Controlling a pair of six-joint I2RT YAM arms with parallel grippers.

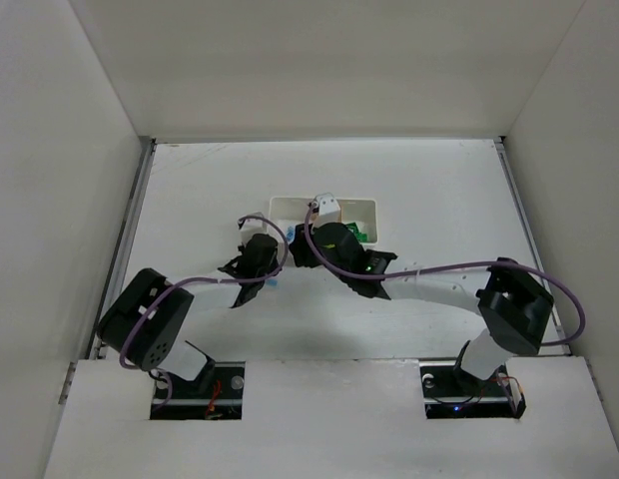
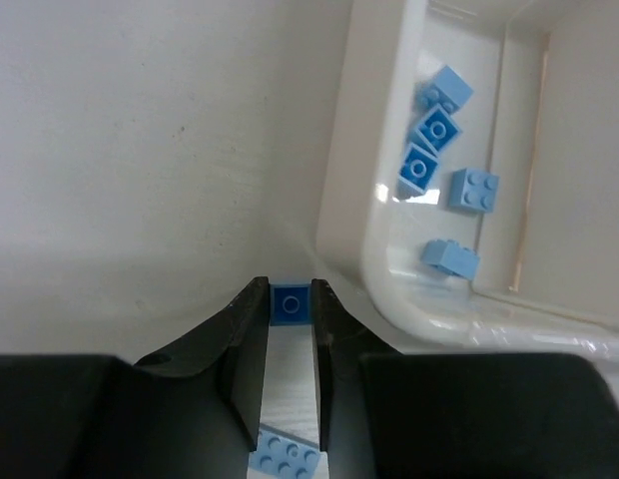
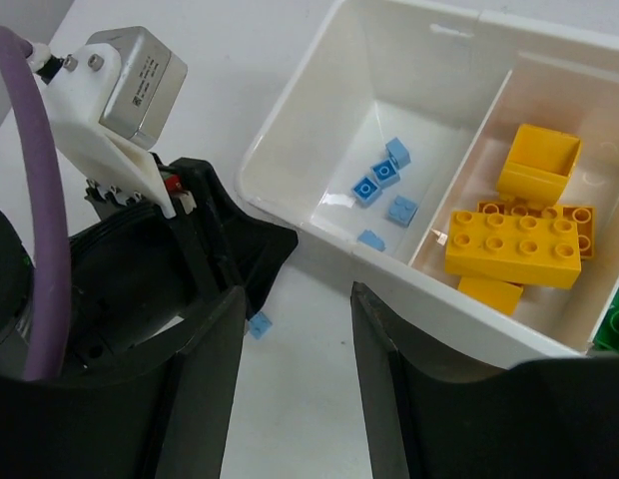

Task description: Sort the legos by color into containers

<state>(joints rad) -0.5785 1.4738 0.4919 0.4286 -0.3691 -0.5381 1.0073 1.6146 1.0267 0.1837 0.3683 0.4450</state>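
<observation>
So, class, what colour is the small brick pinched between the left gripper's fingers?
Light blue. The brick shows best in the left wrist view.

No legible text or markings

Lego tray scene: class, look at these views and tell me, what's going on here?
The left gripper is shut on a small light blue brick just outside the white tray, beside the end compartment holding five blue bricks. A loose blue brick lies on the table below. The right gripper hangs open and empty. Yellow bricks sit in the middle compartment.
</observation>
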